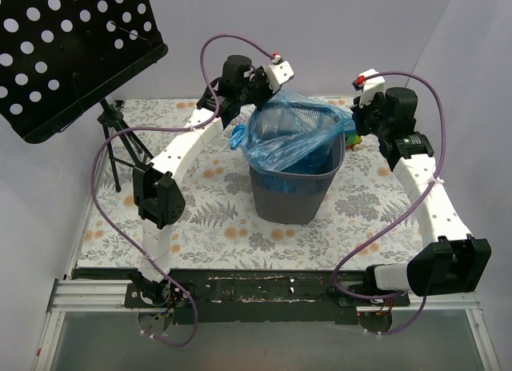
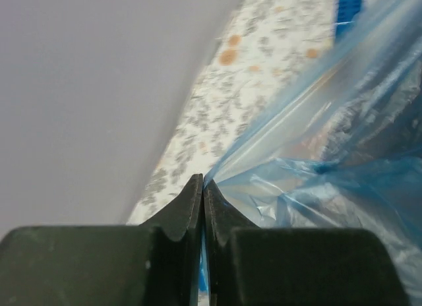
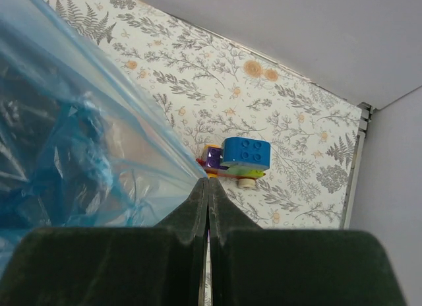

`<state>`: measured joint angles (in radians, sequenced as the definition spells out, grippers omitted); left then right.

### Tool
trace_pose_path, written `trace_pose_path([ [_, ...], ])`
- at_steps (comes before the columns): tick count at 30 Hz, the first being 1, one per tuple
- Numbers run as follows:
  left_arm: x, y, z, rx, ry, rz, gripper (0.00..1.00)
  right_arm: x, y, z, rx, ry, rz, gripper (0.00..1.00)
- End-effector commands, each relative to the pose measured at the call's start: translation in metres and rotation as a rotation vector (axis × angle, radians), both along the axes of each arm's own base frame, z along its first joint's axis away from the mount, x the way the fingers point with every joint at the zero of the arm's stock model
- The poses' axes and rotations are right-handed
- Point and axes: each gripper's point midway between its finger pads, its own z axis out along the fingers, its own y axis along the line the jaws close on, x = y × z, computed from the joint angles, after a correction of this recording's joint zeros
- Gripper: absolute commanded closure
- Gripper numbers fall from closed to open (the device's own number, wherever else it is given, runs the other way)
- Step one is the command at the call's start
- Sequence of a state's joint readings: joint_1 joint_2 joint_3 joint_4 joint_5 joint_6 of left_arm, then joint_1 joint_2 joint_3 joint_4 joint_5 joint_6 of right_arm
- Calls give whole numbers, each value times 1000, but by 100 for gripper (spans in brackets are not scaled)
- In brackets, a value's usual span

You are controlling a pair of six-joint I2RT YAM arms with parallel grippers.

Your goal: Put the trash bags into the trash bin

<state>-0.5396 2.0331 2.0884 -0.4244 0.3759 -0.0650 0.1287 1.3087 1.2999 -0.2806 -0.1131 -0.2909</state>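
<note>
The blue translucent trash bag (image 1: 292, 135) is spread over the mouth of the dark grey wire-mesh trash bin (image 1: 290, 197), which stands upright mid-table. Part of the film hangs inside, part drapes outside the rim. My left gripper (image 1: 260, 89) is above the bin's far left rim, shut on the bag's edge; in the left wrist view the film (image 2: 316, 154) runs taut from the closed gripper (image 2: 202, 182). My right gripper (image 1: 358, 119) is at the far right rim, shut on the bag's other edge; the film (image 3: 79, 148) stretches left from the closed gripper (image 3: 208, 184).
A black perforated music stand (image 1: 68, 51) on a tripod stands at the far left. A multicoloured toy-brick car (image 3: 239, 161) lies on the floral tablecloth behind the bin at the right, partly hidden in the top view (image 1: 353, 139). Grey walls close the back and sides.
</note>
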Motion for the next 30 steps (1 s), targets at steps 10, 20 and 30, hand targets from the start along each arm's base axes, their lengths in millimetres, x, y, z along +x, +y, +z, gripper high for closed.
trace_pose_path([
  [10,-14,25,-11,-22,112,97,79,-15,2,-17,13,65,90,99],
  [20,-78,45,-13,-277,607,10,43,-55,29,-52,116,229,232,99],
  [30,-130,52,-43,-415,930,22,32,-76,33,-76,166,326,243,99],
])
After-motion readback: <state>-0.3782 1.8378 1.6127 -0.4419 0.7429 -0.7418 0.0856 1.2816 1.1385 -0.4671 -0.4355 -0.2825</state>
